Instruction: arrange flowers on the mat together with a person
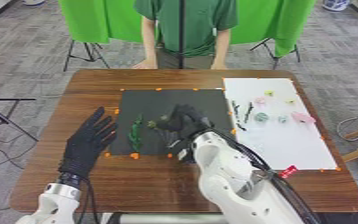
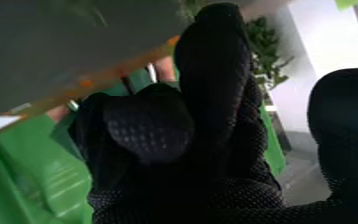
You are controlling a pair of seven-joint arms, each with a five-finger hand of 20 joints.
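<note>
In the head view, my right hand (image 1: 186,121) is over the middle right of the black mat (image 1: 156,102), with thin dark stems partly hidden beside and below it. A leafy green stem (image 1: 135,133) lies on the mat's left part, and a small dull bloom (image 1: 151,124) lies between it and my hand. Left of the mat, my left hand (image 1: 89,140) has straight fingers and holds nothing. Up close in the right wrist view, my right hand (image 2: 213,80) has one finger straight and others bent, with no flower visibly gripped.
On the white sheet (image 1: 286,145) at the right lie a dark green stem (image 1: 237,115), a pale green bloom (image 1: 262,117), a pink flower (image 1: 302,117) and small yellow blooms (image 1: 291,101). Orange tape marks the mat's edges. A red tag (image 1: 288,172) is near the sheet's front edge.
</note>
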